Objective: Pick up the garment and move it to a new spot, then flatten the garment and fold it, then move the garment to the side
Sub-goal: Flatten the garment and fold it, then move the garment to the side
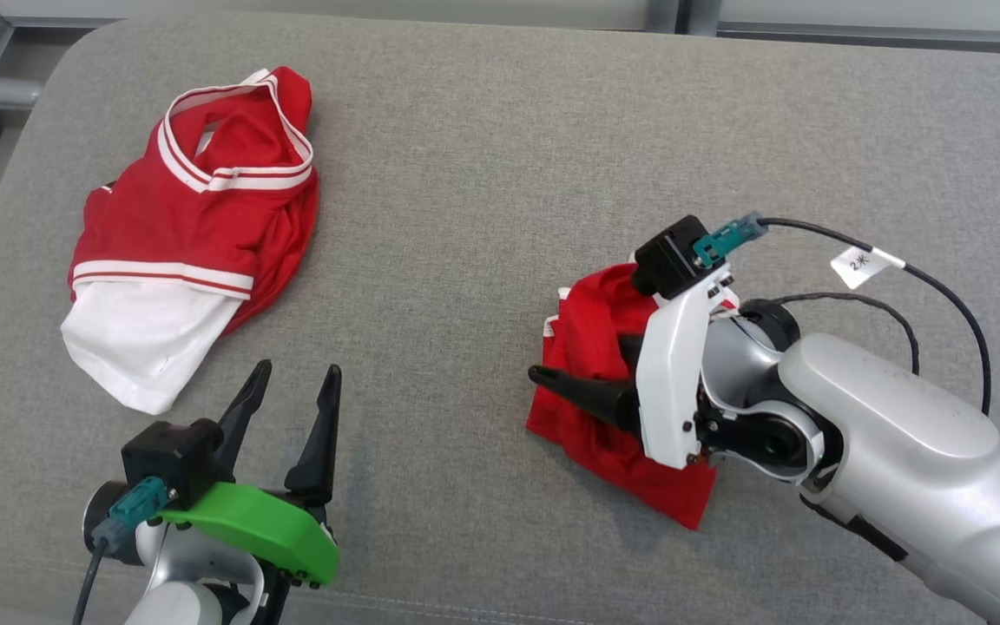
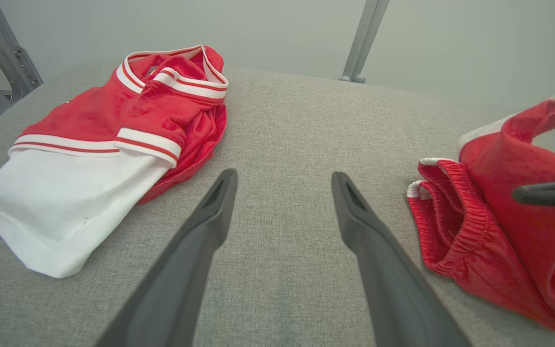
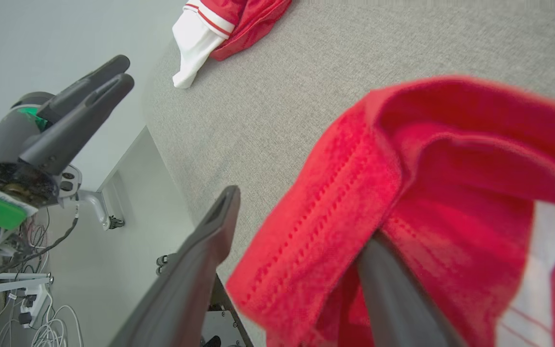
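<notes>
While the right gripper (image 1: 582, 360) stands spread, we note the red shorts (image 1: 604, 451) bunched under it on the grey cushion (image 1: 483, 217), cloth draped over one finger (image 3: 393, 289). Left gripper (image 1: 297, 369) wide; red-white jersey (image 1: 187, 217) just beyond.

The left hand (image 1: 299, 371) has dark fingers (image 1: 318, 434) and a green bracket (image 1: 266, 525); the right hand (image 1: 582, 358) has a white bracket (image 1: 669, 373), silver forearm (image 1: 891, 434) and black cable (image 1: 943, 282) with a white tag (image 1: 860, 263) at two o'clock.
</notes>
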You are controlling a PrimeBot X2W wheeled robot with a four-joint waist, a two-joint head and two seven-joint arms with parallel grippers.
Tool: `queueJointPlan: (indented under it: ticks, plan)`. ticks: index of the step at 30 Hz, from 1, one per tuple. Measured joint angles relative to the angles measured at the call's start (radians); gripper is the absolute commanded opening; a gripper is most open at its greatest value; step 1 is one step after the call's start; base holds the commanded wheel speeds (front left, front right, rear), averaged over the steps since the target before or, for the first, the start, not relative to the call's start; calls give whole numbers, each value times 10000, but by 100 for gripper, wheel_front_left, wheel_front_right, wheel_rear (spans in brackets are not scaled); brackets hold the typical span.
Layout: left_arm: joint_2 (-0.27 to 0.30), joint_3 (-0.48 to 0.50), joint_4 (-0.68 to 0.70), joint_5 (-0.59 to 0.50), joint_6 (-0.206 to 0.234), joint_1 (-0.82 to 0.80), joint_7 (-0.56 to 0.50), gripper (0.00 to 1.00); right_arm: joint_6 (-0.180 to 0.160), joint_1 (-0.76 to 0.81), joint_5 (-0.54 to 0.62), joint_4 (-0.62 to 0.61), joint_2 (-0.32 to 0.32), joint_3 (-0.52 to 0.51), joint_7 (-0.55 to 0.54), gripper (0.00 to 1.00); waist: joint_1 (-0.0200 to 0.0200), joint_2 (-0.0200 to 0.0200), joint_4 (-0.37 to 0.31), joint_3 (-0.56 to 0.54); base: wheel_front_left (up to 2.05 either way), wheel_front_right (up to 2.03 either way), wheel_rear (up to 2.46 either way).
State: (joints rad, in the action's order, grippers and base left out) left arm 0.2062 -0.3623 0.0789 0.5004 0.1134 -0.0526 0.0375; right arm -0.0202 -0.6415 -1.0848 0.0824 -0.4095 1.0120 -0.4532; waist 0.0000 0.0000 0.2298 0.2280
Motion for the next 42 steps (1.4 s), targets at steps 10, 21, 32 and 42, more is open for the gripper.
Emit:
queueJointPlan:
  ticks: [10,21,32,42]
  plan:
    - [-27,-67,-364,102,-81,0,88,100,56,-1031,52,499,694,295,-765,100,0,0,257,-327,0,0,0]
    - [58,351,-353,104,-79,31,209,100,318,-1615,-4,326,1289,-569,-44,100,0,0,28,-461,0,0,0]
    - [314,928,-61,119,-65,416,311,100,-27,604,-800,466,-291,-1582,991,100,0,0,-684,-665,0,0,0]
    - [307,874,209,117,-63,418,278,100,-270,2739,-2180,619,-1022,-2380,1551,100,0,0,-1095,-638,0,0,0]
